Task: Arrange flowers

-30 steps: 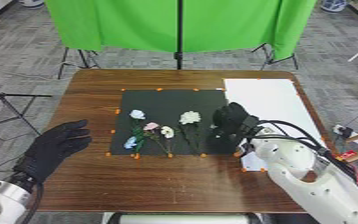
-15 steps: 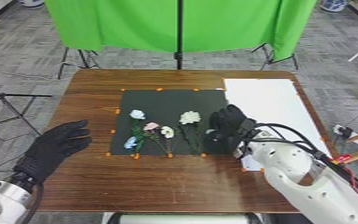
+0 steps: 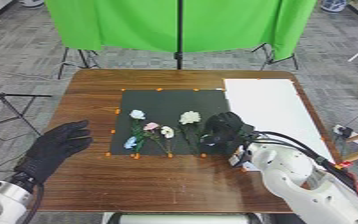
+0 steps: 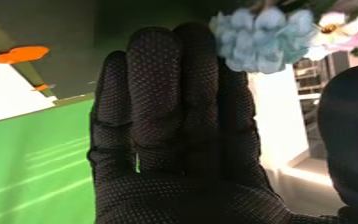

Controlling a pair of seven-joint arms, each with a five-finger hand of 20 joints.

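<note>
Right hand [image 3: 223, 124] partly open, over the right side of the black mat [image 3: 162, 98], with a blue flower [image 4: 264, 42] at its fingers.
Its fingers are straight and close together, the thumb standing well apart; the blue flower shows on the thumb side, near the fingertips — whether it is held, I cannot tell. On the mat, left of the hand in the head view, lie a large white flower [image 3: 190, 117], a small white flower [image 3: 167, 132], a pink flower [image 3: 151, 126] and, leftmost, two pale blue flowers [image 3: 137, 114]. The left hand [image 3: 58, 145] is open at the table's [image 3: 184, 187] left edge, apart from the flowers.
</note>
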